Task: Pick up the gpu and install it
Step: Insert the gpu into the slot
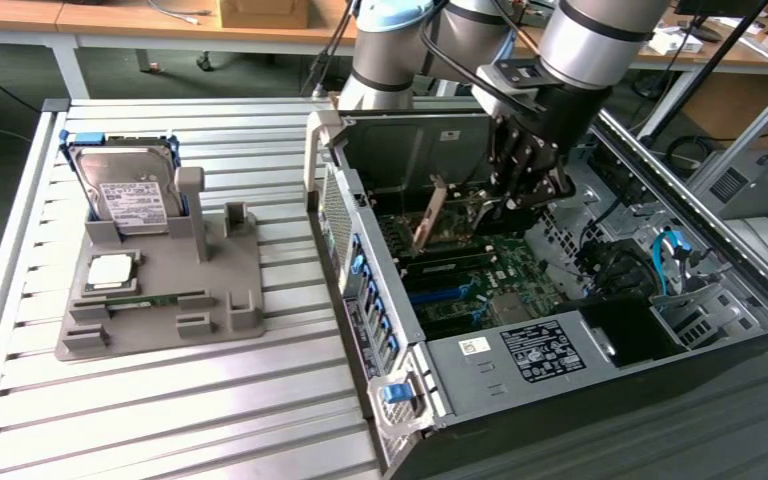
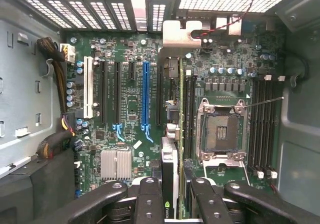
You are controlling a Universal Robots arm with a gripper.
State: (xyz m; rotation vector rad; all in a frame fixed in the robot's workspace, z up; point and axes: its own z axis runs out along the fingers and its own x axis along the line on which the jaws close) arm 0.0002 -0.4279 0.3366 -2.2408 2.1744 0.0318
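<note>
The gpu [image 2: 170, 166] is seen edge-on as a thin black card with a small green logo, running from between my fingers toward its silver bracket [image 2: 182, 33] at the case's rear wall. My gripper [image 2: 170, 204] is shut on the card's near end, one black finger [image 2: 147, 199] on each side. The card hangs over the motherboard [image 2: 130, 108], between the blue slot [image 2: 146, 93] and the CPU socket [image 2: 220, 129]. I cannot tell whether it touches a slot. In the exterior view my gripper [image 1: 524, 195] reaches down into the open computer case [image 1: 518, 350], and the gpu [image 1: 427, 218] stands tilted there.
A grey fixture [image 1: 157, 330] on the slatted table at the exterior view's left holds a hard drive [image 1: 124, 190], a CPU [image 1: 111, 270] and a memory stick [image 1: 144, 300]. Case walls, a cable bundle [image 2: 55, 68] and blue cables [image 1: 671, 255] stand clear of the gripper.
</note>
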